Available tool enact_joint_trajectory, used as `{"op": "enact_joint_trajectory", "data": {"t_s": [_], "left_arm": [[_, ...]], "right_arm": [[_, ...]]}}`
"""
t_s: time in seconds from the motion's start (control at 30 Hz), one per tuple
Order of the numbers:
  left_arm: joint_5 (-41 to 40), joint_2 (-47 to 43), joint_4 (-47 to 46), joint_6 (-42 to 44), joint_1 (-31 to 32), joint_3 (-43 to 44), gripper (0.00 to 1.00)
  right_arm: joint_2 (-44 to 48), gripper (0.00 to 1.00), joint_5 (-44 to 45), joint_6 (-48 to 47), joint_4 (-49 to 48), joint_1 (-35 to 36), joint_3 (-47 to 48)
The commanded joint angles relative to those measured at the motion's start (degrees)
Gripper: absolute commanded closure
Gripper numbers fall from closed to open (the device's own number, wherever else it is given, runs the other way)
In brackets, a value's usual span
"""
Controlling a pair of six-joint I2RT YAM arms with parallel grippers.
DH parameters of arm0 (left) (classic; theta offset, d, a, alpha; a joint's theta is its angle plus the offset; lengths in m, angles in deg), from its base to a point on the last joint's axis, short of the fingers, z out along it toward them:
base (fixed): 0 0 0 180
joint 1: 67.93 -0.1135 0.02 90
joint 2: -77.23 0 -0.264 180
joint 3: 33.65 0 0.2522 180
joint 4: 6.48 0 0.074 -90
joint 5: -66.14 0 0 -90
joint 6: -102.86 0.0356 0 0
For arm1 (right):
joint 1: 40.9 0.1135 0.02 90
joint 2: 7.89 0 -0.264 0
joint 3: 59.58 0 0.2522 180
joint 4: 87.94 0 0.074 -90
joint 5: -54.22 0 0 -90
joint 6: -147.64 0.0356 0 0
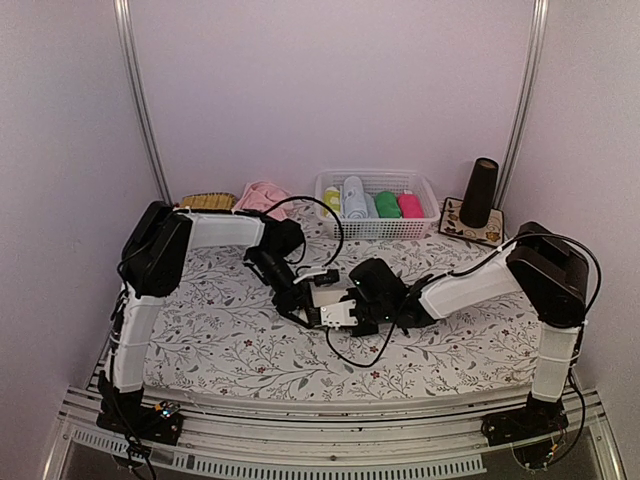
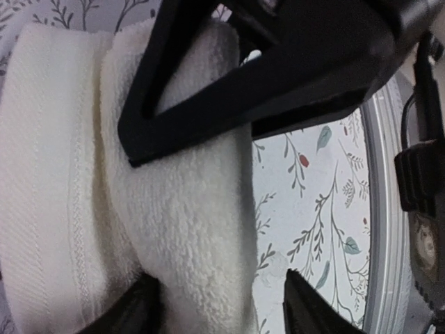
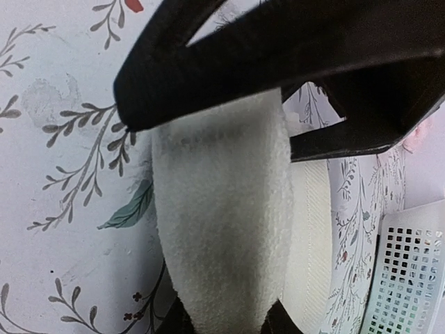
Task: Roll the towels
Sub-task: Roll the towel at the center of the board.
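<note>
The cream towel (image 1: 336, 313) lies partly rolled at the middle of the table, between both grippers. In the left wrist view the cream towel (image 2: 188, 229) is a thick roll. My left gripper (image 2: 222, 306) straddles it with jaws wide. One finger touches the roll's left side and the other finger (image 2: 313, 306) stands clear of it over the tablecloth. My right gripper (image 3: 226, 323) is shut on the end of the cream towel (image 3: 222, 229). In the top view the left gripper (image 1: 303, 300) and right gripper (image 1: 352, 312) meet head-on. The pink towel (image 1: 262, 197) lies crumpled at the back.
A white basket (image 1: 430, 200) at the back holds yellow-green, light blue, green and magenta rolls. A black cone (image 1: 480, 190) stands on a patterned tray at the back right. A woven mat (image 1: 207, 201) lies beside the pink towel. A black cable loops near the grippers.
</note>
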Motion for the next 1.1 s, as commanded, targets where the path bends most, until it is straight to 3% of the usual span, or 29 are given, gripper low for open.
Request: {"op": "enact_joint_trajectory", "data": {"t_s": [0.0,0.13,0.27,0.43,0.6,0.8,1.07], "left_arm": [[-4.75,-8.09,-9.60,-2.53,-1.54,-9.67,0.30],[-7.52,-18.11,-23.27,-3.72,-2.32,-20.69,0.19],[-13.58,-27.74,-38.57,-3.75,-2.33,-32.56,0.16],[-17.50,-36.08,-54.97,-1.58,-1.94,-44.84,0.18],[-20.80,-44.33,-67.90,4.40,2.55,-57.74,0.26],[-31.51,-43.09,-77.24,9.28,10.43,-62.99,0.26],[-44.03,-37.70,-90.43,10.58,15.45,-64.53,0.27]], "right_arm": [[-2.49,0.88,-5.78,2.38,10.38,-1.53,4.39],[-3.12,0.88,-10.76,4.67,16.77,-3.18,7.56],[-3.66,0.88,-15.72,5.09,22.50,-4.46,10.46],[-6.73,0.87,-21.42,5.87,31.39,-5.87,16.63],[-10.52,0.86,-26.14,6.93,39.91,-7.45,23.32],[-13.33,0.85,-28.81,6.71,45.54,-8.36,28.32],[-16.07,0.85,-29.91,6.40,49.95,-8.88,32.73]]}}
